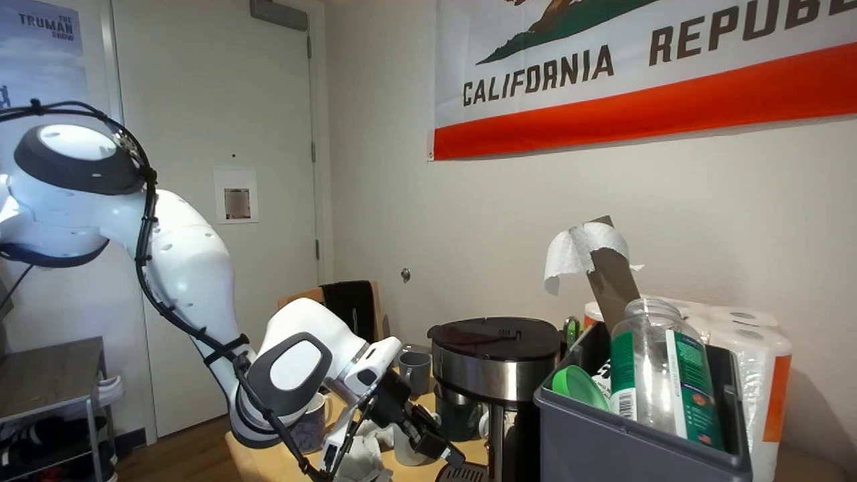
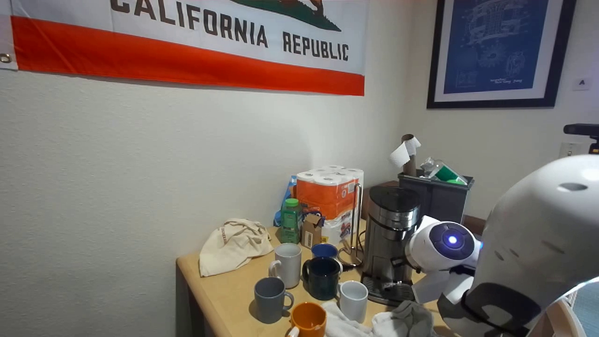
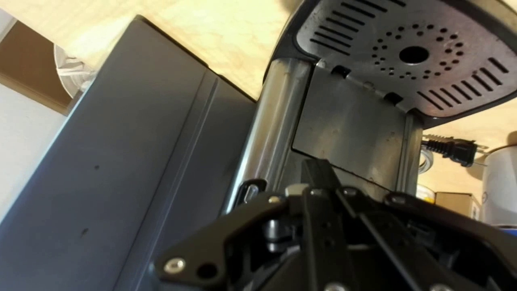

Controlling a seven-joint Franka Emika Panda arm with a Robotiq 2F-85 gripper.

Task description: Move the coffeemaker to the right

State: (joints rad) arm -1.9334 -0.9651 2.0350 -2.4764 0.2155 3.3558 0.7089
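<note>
The coffeemaker [image 1: 515,376] is a black appliance with a shiny silver band under its black lid. It stands upright on the table and also shows in an exterior view [image 2: 387,248]. In the wrist view its metal front panel [image 3: 351,121] and slotted drip tray [image 3: 416,81] fill the upper middle. My gripper [image 1: 450,455] is low beside the coffeemaker's front, above the drip tray. In the wrist view the fingertips [image 3: 320,171] are together with nothing between them, in front of the metal panel. Whether they touch it I cannot tell.
A dark grey bin [image 1: 636,445] stands close beside the coffeemaker, also in the wrist view [image 3: 133,161]. Several mugs [image 2: 323,278], cloths [image 2: 407,320] and a metal stand [image 2: 355,220] are near it. Paper rolls [image 2: 327,187] stand behind. A plug [image 3: 452,149] lies on the table.
</note>
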